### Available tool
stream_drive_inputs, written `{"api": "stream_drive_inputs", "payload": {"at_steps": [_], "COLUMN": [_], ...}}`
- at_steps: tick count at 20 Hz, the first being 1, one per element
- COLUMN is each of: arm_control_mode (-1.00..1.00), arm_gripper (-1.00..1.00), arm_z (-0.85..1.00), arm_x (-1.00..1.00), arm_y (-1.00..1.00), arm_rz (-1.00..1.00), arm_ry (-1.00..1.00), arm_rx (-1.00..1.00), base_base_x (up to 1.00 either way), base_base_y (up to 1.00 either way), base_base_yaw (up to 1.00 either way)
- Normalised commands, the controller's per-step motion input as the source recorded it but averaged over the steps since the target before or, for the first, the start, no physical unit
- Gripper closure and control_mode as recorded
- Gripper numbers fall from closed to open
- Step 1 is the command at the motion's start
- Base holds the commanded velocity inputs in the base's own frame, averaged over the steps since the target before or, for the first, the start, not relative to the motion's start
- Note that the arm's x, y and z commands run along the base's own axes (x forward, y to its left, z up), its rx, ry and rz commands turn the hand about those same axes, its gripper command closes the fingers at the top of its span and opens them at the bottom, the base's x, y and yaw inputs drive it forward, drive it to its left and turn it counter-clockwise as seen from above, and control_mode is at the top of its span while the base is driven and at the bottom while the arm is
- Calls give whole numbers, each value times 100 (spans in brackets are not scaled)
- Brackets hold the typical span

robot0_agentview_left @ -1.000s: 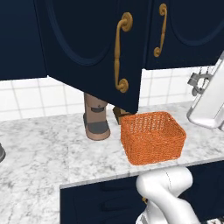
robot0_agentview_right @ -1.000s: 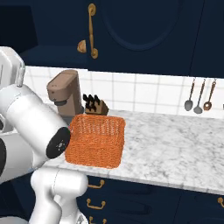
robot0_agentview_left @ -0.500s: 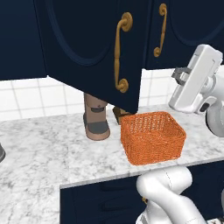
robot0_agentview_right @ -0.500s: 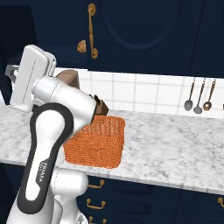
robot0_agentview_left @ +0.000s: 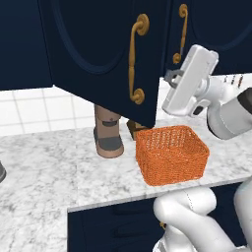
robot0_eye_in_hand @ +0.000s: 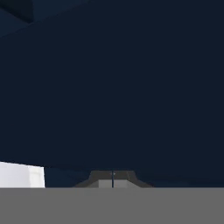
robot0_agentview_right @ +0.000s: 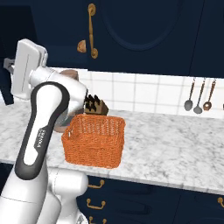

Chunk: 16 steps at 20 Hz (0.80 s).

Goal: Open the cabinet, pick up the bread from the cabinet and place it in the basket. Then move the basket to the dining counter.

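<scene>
The pincer (robot0_eye_in_hand: 113, 177) is pressed together, holding nothing, and it points at the dark blue cabinet (robot0_agentview_left: 93, 54) from very close. One cabinet door is swung open over the surface (robot0_agentview_left: 49, 172). The bread is in sight; it is inside the cabinet. It should be light and soft, so a gentle pinch around its middle would be best. The orange basket (robot0_agentview_left: 171, 153) sits on the surface under the hand. It looks light and a bit bendy; grab its rim.
</scene>
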Motion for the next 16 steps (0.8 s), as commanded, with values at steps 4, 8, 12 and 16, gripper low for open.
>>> {"api": "stream_drive_inputs", "payload": {"at_steps": [4,8,12,16], "arm_control_mode": [-100,-100,-100,-100], "arm_gripper": [100,100,100,100], "arm_z": [0,2,1,0], "arm_x": [21,-24,-67,-19], "arm_y": [64,95,100,99], "arm_rz": [-1,1,0,-3], "arm_ry": [-17,-10,-9,-9], "arm_rx": [-4,-5,-23,-23], "base_base_x": [0,0,0,0], "base_base_y": [0,0,0,0], "base_base_yaw": [0,0,0,0]}}
